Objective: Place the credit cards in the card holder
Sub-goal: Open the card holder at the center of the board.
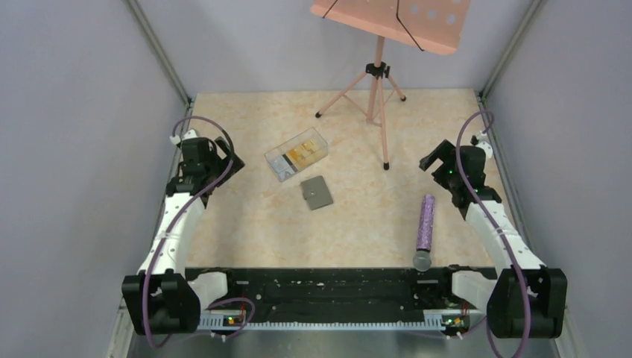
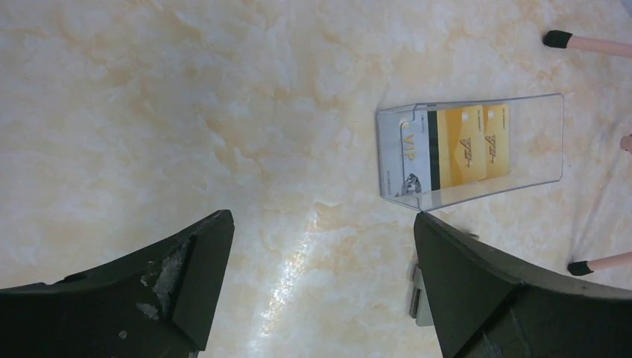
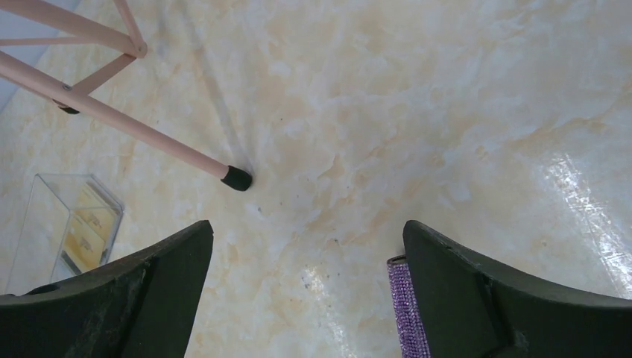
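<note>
The credit cards [image 1: 304, 152] are orange, yellow and whitish and lie inside a clear plastic box [image 1: 296, 154] at the table's middle back. They also show in the left wrist view [image 2: 462, 146]. The card holder [image 1: 317, 192] is a flat dark-grey wallet, closed, just in front of the box; a sliver of it [image 2: 417, 291] shows beside my left gripper's finger. My left gripper [image 1: 223, 162] is open and empty, left of the box [image 2: 471, 149]. My right gripper [image 1: 432, 161] is open and empty at the right.
A pink music stand [image 1: 380, 82] with tripod legs stands at the back; one foot [image 3: 236, 177] is near my right gripper. A purple glittery microphone [image 1: 425, 231] lies at the front right and shows in the right wrist view [image 3: 406, 313]. The clear box also shows there [image 3: 67, 224].
</note>
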You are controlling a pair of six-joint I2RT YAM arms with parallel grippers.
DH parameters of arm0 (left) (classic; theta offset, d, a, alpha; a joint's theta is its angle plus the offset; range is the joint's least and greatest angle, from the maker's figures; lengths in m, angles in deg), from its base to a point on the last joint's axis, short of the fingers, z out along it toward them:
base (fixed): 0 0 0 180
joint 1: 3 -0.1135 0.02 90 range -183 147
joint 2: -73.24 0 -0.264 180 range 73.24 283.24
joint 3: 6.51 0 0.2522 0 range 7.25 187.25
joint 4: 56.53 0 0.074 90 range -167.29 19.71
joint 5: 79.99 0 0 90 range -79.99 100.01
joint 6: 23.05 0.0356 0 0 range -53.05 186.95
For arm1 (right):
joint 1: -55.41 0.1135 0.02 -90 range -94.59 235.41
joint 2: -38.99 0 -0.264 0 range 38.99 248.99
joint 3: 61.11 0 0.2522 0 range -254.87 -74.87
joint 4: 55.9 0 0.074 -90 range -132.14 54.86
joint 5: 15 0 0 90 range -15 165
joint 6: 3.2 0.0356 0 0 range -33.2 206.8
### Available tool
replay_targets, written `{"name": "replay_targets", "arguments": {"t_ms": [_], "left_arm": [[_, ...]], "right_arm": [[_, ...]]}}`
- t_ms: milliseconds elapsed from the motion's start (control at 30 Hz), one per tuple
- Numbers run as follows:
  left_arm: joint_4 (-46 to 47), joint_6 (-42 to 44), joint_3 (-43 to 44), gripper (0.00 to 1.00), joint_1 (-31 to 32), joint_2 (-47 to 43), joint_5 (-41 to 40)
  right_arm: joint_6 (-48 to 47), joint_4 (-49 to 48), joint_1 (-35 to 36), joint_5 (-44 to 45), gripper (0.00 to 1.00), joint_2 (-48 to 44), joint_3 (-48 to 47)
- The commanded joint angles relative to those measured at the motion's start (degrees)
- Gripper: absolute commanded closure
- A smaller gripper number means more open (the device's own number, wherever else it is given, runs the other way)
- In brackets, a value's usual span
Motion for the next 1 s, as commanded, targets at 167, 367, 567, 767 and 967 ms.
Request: {"name": "replay_targets", "arguments": {"t_ms": [167, 367, 567, 767, 967], "left_arm": [[0.3, 4.3, 1.5, 0.01, -0.5, 2.5, 9.6], [1.4, 7.0, 1.6, 0.01, -0.4, 4.6, 23.6], [4.8, 3.5, -1.3, 0.01, 1.9, 7.7, 32.2], [5.7, 1.8, -1.0, 0.05, 8.2, 14.3, 35.2], [6.6, 1.0, -0.6, 0.10, 11.7, 21.0, 36.5]], "right_arm": [[4.2, 3.5, -0.2, -3.7, 0.01, 6.6, -6.8], [2.3, 7.5, 1.5, -10.4, 0.01, 11.4, -11.9], [-2.7, 8.9, 9.9, -13.9, 0.01, 14.9, -16.4], [-4.4, 6.0, 19.0, -19.1, 0.01, 20.8, -18.6], [-3.2, 2.0, 26.5, -24.2, 0.04, 30.7, -22.0]]}}
